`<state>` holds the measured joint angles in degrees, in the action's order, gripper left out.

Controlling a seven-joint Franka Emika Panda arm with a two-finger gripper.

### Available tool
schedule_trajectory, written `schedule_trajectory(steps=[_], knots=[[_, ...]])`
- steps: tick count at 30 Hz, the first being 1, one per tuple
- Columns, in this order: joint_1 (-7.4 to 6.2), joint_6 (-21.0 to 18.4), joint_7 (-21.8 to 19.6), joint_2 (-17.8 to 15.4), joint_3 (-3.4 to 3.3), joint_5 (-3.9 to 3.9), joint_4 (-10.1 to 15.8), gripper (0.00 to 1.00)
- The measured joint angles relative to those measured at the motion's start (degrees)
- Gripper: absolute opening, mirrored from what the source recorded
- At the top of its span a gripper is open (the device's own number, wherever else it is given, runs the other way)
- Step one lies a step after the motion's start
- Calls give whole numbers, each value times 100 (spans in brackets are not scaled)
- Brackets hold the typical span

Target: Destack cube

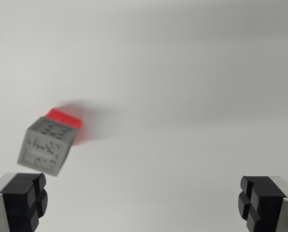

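Looking down from the wrist, a grey cube [46, 145] is seen at the wrist view's left, stacked on a red cube [65, 117] of which only a strip shows behind and beneath it. Both sit on a plain white table [192, 96]. The picture is blurred, so fine edges cannot be judged.

The gripper [143, 203] is spread wide and holds nothing; its two black fingertips [25, 198] are seen at the bottom corners, with bare table between them. The stack lies above and just inside the left fingertip, not centred between the jaws.

Several faults can be expected from here. If the gripper is lowered as it stands, the left finger is likely to strike the grey cube's top or side, and the stack could be toppled or both cubes pushed along. If the jaws are closed too low, the red cube may be caught as well and lifted with the grey one. A grip taken across corners could let the cube twist out.

No long axis is offered by the grey cube, its sides being alike. It is seen turned relative to the jaws, its top facing the camera, with patterned marks on its top and one side.
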<state>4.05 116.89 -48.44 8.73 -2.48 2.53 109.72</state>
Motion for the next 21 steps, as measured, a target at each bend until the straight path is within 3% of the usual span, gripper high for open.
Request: schedule_trajectory(steps=[21], knots=[[-21, 49, -68, -1, 0, 0, 67, 100]])
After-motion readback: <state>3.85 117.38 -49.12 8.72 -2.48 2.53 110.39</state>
